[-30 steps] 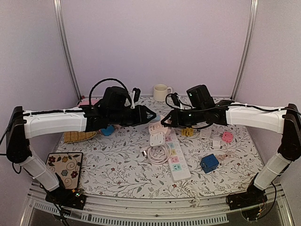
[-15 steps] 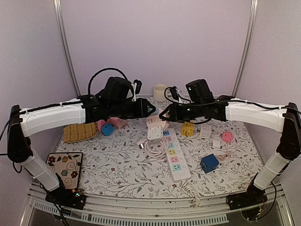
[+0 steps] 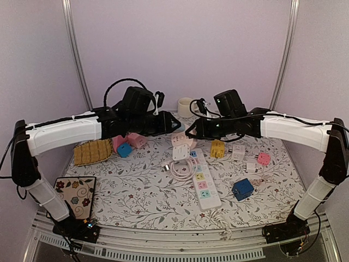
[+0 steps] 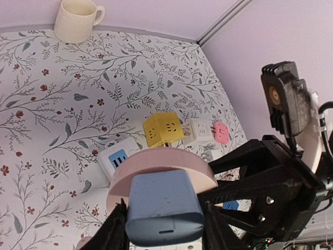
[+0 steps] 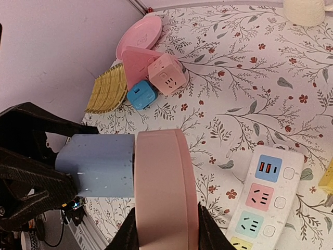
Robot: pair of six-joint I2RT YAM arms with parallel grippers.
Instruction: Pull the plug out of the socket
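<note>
**Straight pull, no twist**

Held aloft between the two arms, above the far middle of the floral table (image 3: pixel 136 188): blue plug block (image 4: pixel 164 208) seated flush against the round pink socket (image 5: pixel 165 182), with no gap showing at the seam. Left gripper (image 4: pixel 162 232) clamped on the sides of the blue plug block; right gripper (image 5: pixel 165 234) pinching the round pink socket across its rim.

Best drawn apart along the line of the pins — left arm leftward, right arm rightward — with no rocking or turning, which would probably jam the prongs. Worth squeezing hard first: looks smooth and curved at the rim, so likely to slide out of the right fingers before the joint gives. Probably stiff, then free all at once — so a short, slow stroke, to avoid lurching down onto the power strip (image 3: pixel 200 180) below. Done only when the prongs show clear of the socket face.
</note>
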